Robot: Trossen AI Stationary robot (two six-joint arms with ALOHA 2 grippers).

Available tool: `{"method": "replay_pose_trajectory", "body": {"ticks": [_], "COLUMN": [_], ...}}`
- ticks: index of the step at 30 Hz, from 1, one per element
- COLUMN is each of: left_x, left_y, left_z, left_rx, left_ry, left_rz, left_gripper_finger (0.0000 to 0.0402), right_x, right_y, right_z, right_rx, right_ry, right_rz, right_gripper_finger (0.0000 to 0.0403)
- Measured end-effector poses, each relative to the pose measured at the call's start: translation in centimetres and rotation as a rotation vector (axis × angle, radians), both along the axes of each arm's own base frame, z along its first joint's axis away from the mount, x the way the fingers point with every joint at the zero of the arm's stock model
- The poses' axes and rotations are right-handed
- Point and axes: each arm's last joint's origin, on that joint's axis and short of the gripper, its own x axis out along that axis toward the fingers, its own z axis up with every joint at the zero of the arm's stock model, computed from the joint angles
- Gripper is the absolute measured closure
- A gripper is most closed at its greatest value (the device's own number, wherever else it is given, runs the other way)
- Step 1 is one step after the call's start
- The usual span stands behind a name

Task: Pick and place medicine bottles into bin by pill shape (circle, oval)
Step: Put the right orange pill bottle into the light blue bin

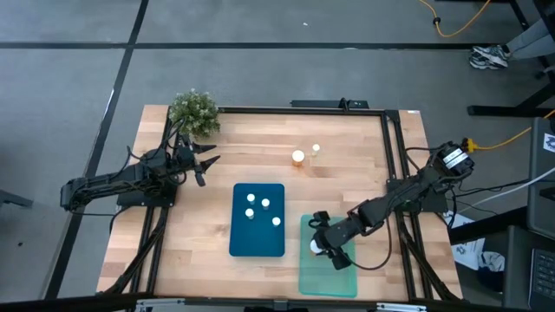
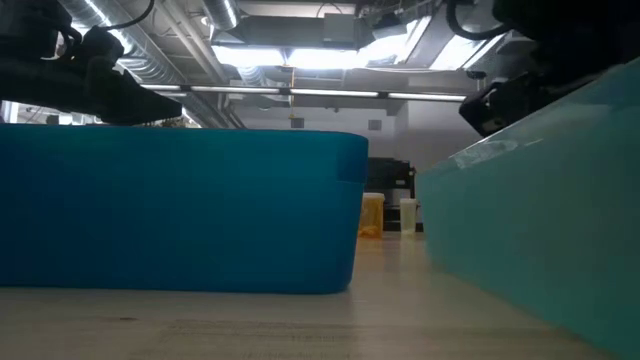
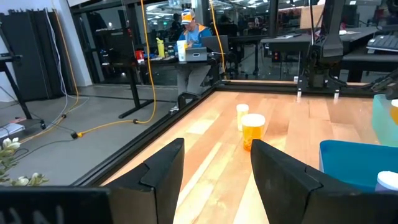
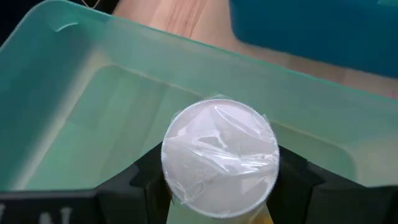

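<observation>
The right claw (image 1: 325, 247) pinches a white-capped bottle (image 4: 219, 157) over the pale green bin (image 1: 345, 279). The left claw (image 3: 214, 171) waits spread at the wooden bench's (image 1: 347, 165) left. Beyond stretches grey floor (image 1: 260, 69).

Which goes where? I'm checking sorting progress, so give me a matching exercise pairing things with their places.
Things:
1. right gripper
2. left gripper
3. orange bottle
4. four white-capped bottles

Places:
A. inside the blue bin
B. on bare table, near the far edge
C. over the green bin, holding a white-capped bottle
D. beside the potted plant, fingers apart

Pairs: 1-C, 2-D, 3-B, 4-A
</observation>
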Motion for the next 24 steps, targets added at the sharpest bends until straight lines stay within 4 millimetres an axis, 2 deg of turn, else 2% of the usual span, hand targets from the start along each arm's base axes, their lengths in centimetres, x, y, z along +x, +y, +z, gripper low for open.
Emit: {"method": "replay_pose_trajectory", "body": {"ticks": [9, 18, 24], "left_x": [0.0, 0.0, 0.0], "left_y": [0.0, 0.0, 0.0], "left_z": [0.0, 0.0, 0.0], "left_rx": [0.0, 0.0, 0.0], "left_ry": [0.0, 0.0, 0.0], "left_rz": [0.0, 0.0, 0.0], "left_gripper_finger": [0.0224, 0.0224, 0.0224], "right_x": [-0.04, -0.01, 0.1], "right_y": [-0.02, -0.01, -0.17], "right_z": [0.14, 0.15, 0.03], "right_rx": [-0.018, -0.013, -0.051], "right_ry": [-0.012, -0.014, -0.029], "right_rz": [0.024, 0.021, 0.054], "right_gripper_finger": [0.0202, 0.0173, 0.0177]}}
